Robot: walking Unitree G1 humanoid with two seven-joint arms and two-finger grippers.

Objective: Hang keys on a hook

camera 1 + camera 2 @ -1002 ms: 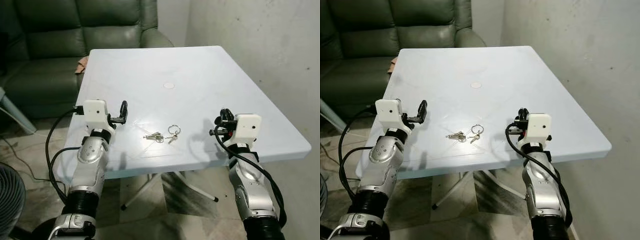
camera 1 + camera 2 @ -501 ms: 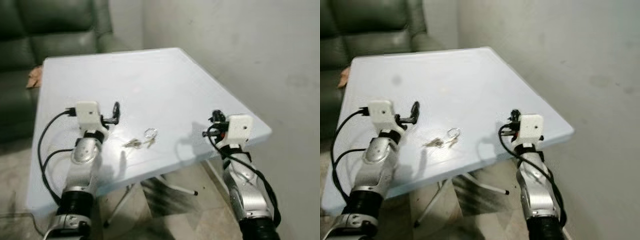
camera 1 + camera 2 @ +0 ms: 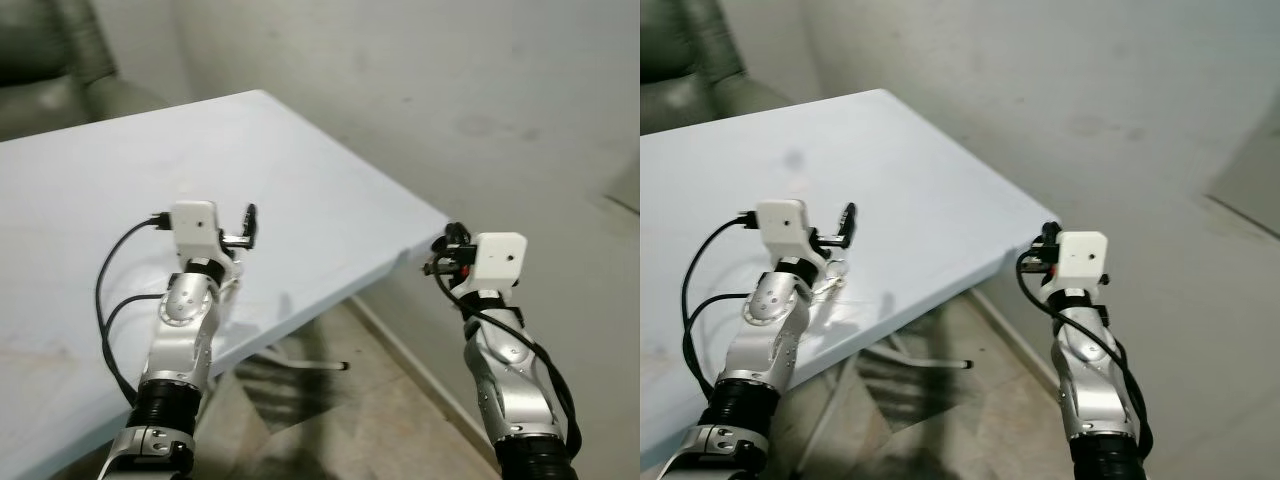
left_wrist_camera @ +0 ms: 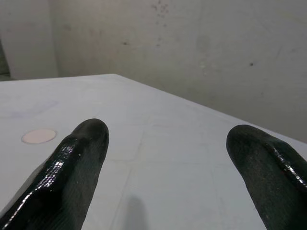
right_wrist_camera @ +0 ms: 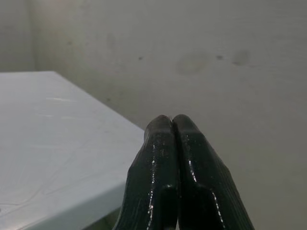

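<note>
Your left gripper [image 4: 168,143] hangs over the pale worktop [image 3: 300,170] with its fingers [image 4: 79,158] spread wide and nothing between them. In the left wrist view you look out past them over bare worktop to a small round pale disc [image 4: 38,136] set in the surface and the grey wall [image 4: 192,43] beyond.

The keys [image 3: 833,272] show as no more than a small metallic glint on the worktop, tucked against your left wrist, below and behind the fingertips. It is too small to make out rings or blades.

Your right gripper [image 5: 172,125] has its fingers pressed tightly together, holding nothing. It is off the worktop, just past the near corner, over the floor [image 3: 400,400] and well apart from the keys. A green sofa [image 3: 40,50] sits at the far left.
</note>
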